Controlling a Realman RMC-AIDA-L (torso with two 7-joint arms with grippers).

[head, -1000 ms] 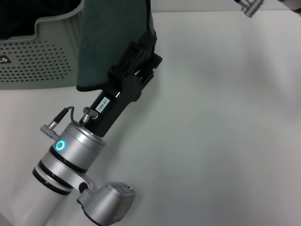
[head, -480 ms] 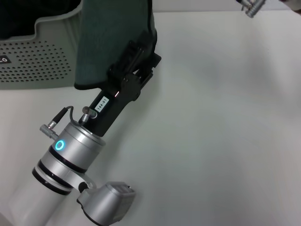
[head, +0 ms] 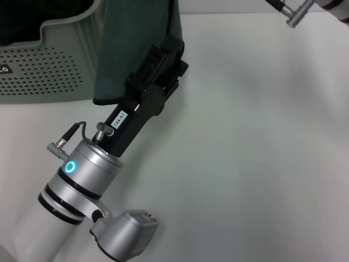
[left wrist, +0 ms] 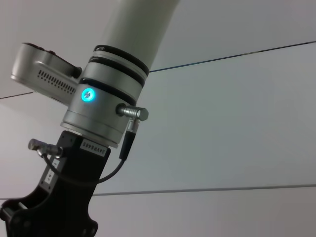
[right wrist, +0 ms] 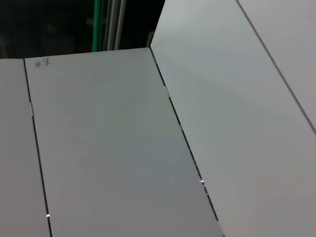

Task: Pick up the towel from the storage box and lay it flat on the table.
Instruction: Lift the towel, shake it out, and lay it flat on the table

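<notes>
left gripper (head: pixel 166 54) clamped on the towel's (head: pixel 133 46) edge, dark teal face hanging just beside the storage box (head: pixel 49 65), above the table (head: pixel 256 147), right arm's claw out of sight

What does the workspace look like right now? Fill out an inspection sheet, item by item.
Surface: plain white table, bare where visible.
Job's things: dark teal-green cloth towel hangs above the table beside the grey-green perforated plastic storage box, not yet laid flat.
Clutter: nothing seen.
Grippers: left gripper is at the towel's edge, apparently holding it; its fingertips are hidden. Right gripper is out of view; only a bit of the right arm shows at the far edge.
Cables: short black cable loops at the left wrist.
Surroundings: pale wall panels with dark seams.
</notes>
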